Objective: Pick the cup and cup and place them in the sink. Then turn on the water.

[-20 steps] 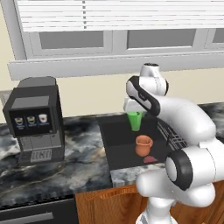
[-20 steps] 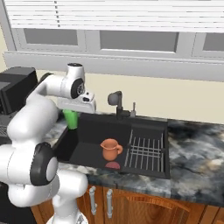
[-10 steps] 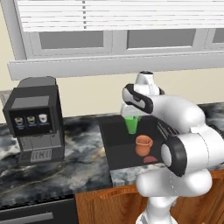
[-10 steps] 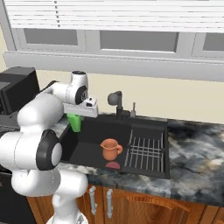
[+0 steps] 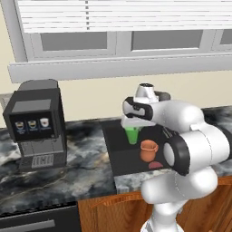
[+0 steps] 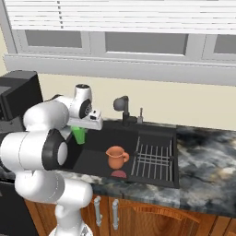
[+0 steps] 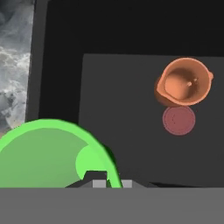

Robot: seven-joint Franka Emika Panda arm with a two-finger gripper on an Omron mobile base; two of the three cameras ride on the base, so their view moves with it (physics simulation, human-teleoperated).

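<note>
My gripper is shut on the rim of the bright green cup, which hangs upright over the left end of the black sink. From the right base view the cup shows just under the hand, at the basin's left wall. In the hand view the cup's green mouth lies at the lower left, with my gripper on its rim and the sink floor below. No water runs from the black faucet.
A terracotta jug stands in the basin beside a reddish drain disc. The wire rack takes the sink's right side. A black coffee machine stands on the marble counter to the left.
The hand has come down a little with the green cup, closer to the basin's left end. The jug has stayed put.
</note>
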